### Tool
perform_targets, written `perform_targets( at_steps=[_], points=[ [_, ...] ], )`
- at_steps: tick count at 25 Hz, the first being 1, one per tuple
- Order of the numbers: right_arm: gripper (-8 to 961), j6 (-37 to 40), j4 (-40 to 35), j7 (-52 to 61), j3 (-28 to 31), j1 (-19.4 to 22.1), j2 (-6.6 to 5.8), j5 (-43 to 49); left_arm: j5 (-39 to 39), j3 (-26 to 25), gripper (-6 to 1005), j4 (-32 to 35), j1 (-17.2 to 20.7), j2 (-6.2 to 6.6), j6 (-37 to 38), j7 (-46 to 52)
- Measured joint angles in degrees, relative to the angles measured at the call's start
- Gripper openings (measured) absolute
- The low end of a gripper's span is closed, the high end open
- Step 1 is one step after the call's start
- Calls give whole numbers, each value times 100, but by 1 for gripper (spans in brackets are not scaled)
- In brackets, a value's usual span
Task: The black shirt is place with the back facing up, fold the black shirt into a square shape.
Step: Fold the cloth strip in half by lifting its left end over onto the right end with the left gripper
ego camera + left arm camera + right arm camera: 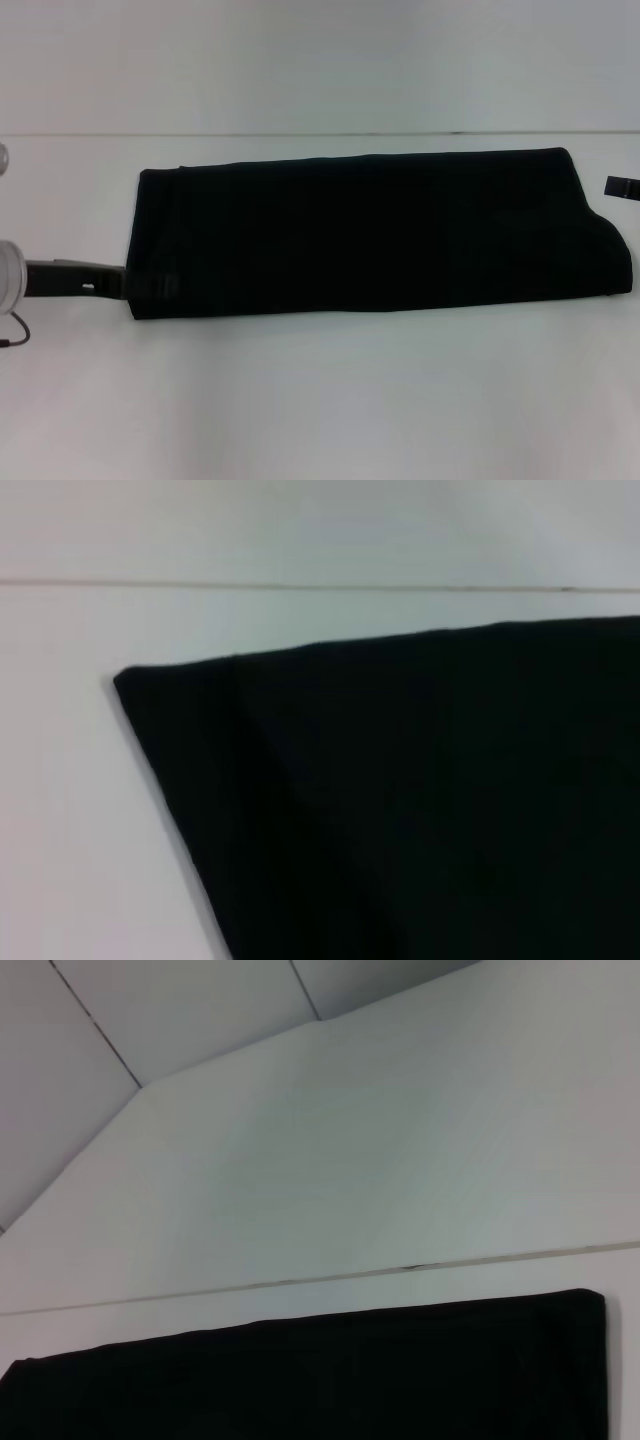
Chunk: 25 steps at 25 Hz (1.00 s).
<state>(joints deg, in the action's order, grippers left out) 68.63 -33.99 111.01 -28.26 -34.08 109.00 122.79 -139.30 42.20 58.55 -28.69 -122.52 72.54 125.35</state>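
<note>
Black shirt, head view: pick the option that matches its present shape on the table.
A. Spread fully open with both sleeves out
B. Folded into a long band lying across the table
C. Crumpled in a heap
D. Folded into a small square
B: the black shirt lies flat as a long, narrow band running left to right across the white table, no sleeves sticking out, with the left gripper at its near left corner.

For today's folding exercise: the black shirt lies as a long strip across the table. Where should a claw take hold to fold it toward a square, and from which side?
Probably at a short end. The black shirt is a flat band, much longer than deep, so one end must fold over the other. The left claw is already at the near left corner, coming in from the left; the right claw sits off the far right end.
</note>
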Motion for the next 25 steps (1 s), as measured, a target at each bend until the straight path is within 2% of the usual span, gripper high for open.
perform_targets(
  at_steps=[6, 16, 23, 25],
  points=[
    [687, -108, -3, -6, -8, -3, 13, 114, -84, 6, 870, -259, -59, 42, 13, -184],
    [686, -79, -1, -40, -14, -13, 47, 167, -80, 67, 814, -377, -202, 28, 70, -500],
    [684, -73, -1, -7, -47, 8, 9, 167, -60, -146, 774, -718, -385, 191, 24, -466],
    [684, -73, -1, -6, -48, 13, 3, 167, -64, -159, 696, -731, -390, 202, 16, -466]
  ],
)
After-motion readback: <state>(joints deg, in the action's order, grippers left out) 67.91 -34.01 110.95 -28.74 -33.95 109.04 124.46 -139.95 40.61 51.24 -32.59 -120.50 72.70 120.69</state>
